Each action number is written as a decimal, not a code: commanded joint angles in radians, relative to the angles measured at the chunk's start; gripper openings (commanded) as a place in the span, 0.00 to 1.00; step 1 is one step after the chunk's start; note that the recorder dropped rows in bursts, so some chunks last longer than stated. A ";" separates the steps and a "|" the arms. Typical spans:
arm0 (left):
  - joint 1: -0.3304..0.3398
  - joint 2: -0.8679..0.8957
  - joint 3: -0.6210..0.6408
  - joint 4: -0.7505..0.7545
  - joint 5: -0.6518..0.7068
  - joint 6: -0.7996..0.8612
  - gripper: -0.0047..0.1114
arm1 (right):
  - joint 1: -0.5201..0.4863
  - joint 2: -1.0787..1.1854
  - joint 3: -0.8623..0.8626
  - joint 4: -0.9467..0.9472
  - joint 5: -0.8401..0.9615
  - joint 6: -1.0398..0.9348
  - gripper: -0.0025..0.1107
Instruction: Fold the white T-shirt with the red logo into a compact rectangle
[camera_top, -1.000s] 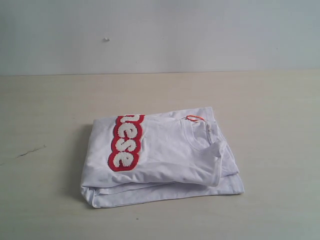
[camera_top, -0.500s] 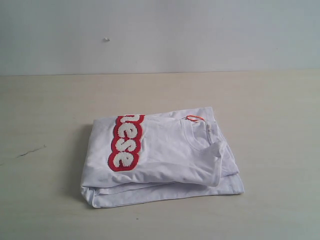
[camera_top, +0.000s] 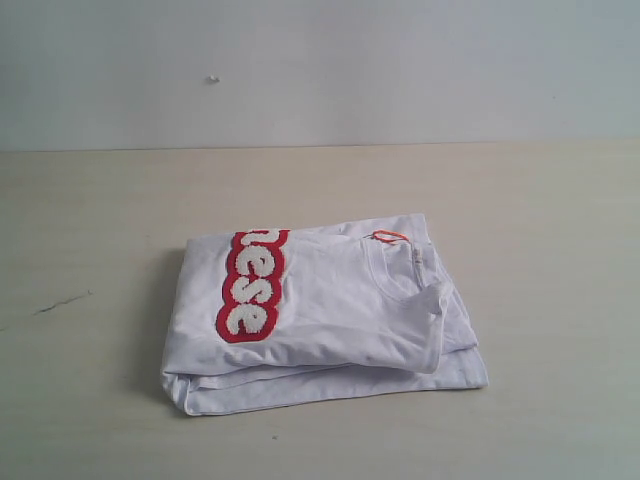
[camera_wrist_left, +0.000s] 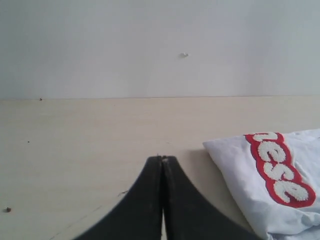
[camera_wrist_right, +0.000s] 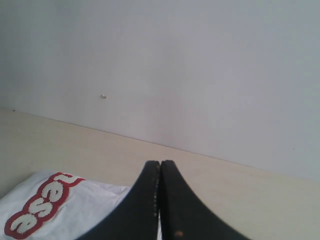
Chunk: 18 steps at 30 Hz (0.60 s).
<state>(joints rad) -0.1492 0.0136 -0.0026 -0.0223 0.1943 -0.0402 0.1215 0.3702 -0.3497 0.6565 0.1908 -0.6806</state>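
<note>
The left end effector has its jaws pressed together on nothing, and the right end effector is in the same state. Both stand clear of the garment, which suggests that no grasp is needed now. The white T-shirt lies ahead of both tips, apart from the left one and partly hidden behind the right one, flat on the surface. It is stacked in layers as a rough rectangle with the red logo uppermost, so the fold appears complete; a lower layer protrudes at one edge. The wrist views show the jaw state and only the logo end of the shirt. The exterior view shows neither end effector but the whole bundle, including the collar and the neck tag.
</note>
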 joint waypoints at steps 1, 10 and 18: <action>0.001 -0.014 0.003 0.022 0.077 -0.009 0.04 | -0.005 -0.006 0.005 -0.002 0.001 0.002 0.02; 0.035 -0.014 0.003 0.052 0.162 -0.001 0.04 | -0.005 -0.006 0.005 -0.002 0.001 0.002 0.02; 0.139 -0.014 0.003 0.055 0.162 -0.007 0.04 | -0.005 -0.006 0.005 -0.002 0.001 0.002 0.02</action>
<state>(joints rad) -0.0289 0.0065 -0.0026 0.0263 0.3651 -0.0402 0.1215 0.3702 -0.3497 0.6565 0.1908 -0.6790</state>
